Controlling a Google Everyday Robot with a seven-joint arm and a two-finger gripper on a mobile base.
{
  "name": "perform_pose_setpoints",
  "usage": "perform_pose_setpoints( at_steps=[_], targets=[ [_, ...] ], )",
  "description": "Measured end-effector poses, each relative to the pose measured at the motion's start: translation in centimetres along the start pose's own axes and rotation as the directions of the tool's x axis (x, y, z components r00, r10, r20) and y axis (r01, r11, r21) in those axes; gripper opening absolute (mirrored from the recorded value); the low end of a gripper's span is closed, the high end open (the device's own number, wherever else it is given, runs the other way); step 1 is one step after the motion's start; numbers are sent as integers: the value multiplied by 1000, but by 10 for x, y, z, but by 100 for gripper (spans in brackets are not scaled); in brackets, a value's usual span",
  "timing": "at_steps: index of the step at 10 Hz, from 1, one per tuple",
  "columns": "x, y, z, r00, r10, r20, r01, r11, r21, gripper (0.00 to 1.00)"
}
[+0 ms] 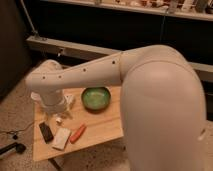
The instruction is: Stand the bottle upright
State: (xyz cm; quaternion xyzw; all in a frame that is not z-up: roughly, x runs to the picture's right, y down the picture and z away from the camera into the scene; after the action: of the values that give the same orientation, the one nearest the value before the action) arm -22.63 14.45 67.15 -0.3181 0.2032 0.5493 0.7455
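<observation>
My gripper (58, 113): low over the wooden table (105, 127); I cannot tell its grip.
Bowl (96, 98): round, glossy green.
Block (61, 138): flat, white.

One bowl (96, 98), one black slab (46, 131), one white block (61, 138), one orange stick (77, 133), one gripper (56, 115) (above the slab).

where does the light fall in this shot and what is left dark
camera view: warm light, seemingly from above, lands on the arm and the wooden table; the wall behind is dark; the green bowl shows a soft sheen; the pincer hangs low over the table's left end, under the wrist.
</observation>
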Motion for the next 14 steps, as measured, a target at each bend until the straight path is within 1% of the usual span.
perform_pose_setpoints(
  at_steps=[1, 2, 4, 5, 7, 8, 9, 10, 14],
  targets=[
    [-5, 9, 6, 1000, 17, -4, -17, 1000, 23, 65],
    [-9, 21, 14, 999, 46, -12, -45, 997, 59, 65],
    [-14, 35, 24, 996, 82, -22, -79, 992, 99, 65],
    [-21, 44, 35, 991, 131, -26, -126, 982, 138, 65],
    [-29, 52, 48, 983, 184, -23, -178, 970, 164, 65],
    [-35, 54, 56, 975, 220, -15, -214, 960, 181, 65],
    [-39, 54, 61, 970, 244, -10, -237, 953, 190, 65],
    [-39, 53, 61, 966, 258, -8, -251, 949, 191, 65],
    [-39, 53, 62, 966, 258, -9, -252, 949, 192, 65]
  ],
)
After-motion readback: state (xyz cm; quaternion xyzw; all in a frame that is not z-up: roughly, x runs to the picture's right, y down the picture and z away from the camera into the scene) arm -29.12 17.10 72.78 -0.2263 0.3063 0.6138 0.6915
